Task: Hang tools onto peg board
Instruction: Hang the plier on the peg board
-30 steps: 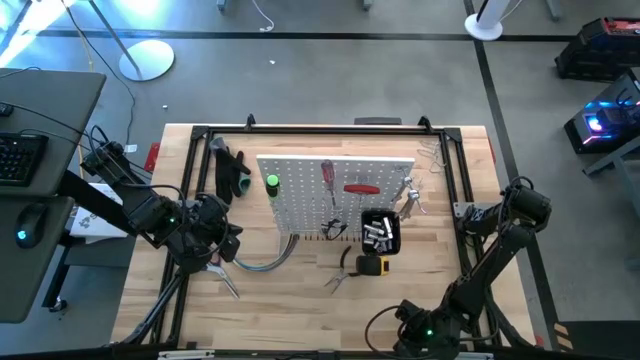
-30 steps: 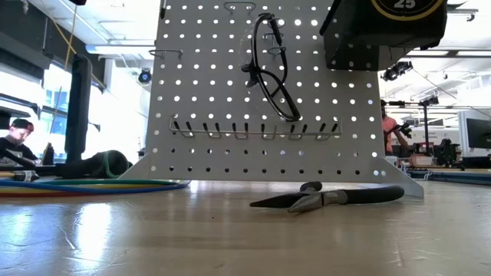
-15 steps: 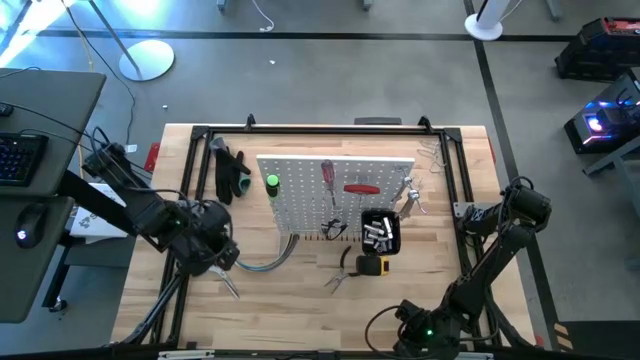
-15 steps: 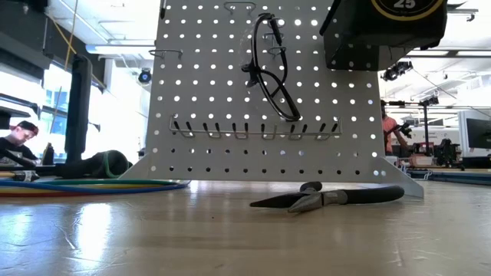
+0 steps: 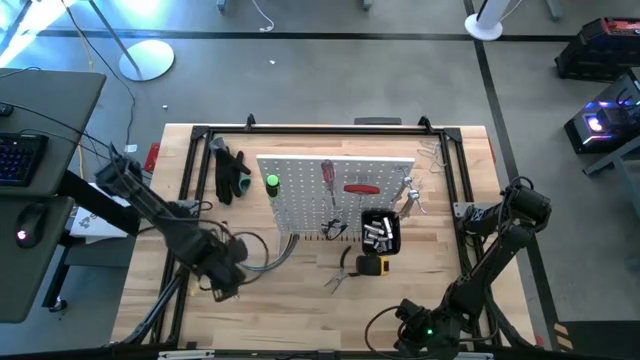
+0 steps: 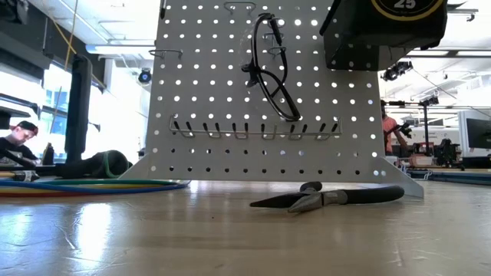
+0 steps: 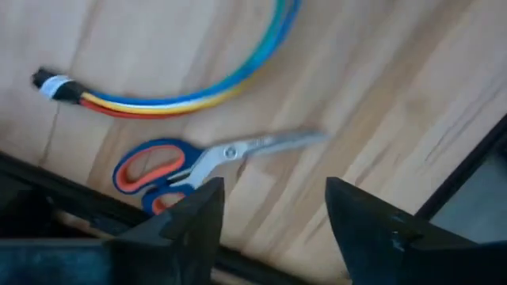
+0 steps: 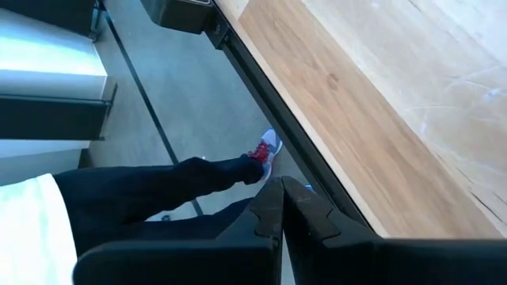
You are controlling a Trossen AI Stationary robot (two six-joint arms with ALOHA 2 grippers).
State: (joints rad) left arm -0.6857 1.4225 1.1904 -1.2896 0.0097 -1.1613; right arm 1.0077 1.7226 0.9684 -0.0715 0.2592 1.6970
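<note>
I work in a robotics lab with the open floor of a workshop. My pale wooden table (image 5: 300, 290) stands in a black metal frame (image 5: 196, 134) on grey concrete floor (image 5: 330, 80) marked with dark tape lines. Beside it is a grey desk carrying a black keyboard (image 5: 20, 158) and a black mouse (image 5: 30, 222). Across the table I see bright windows (image 6: 31, 107), ceiling ducting, more equipment benches (image 6: 441, 157) and a seated person (image 6: 17, 136) at the room's edge.
</note>
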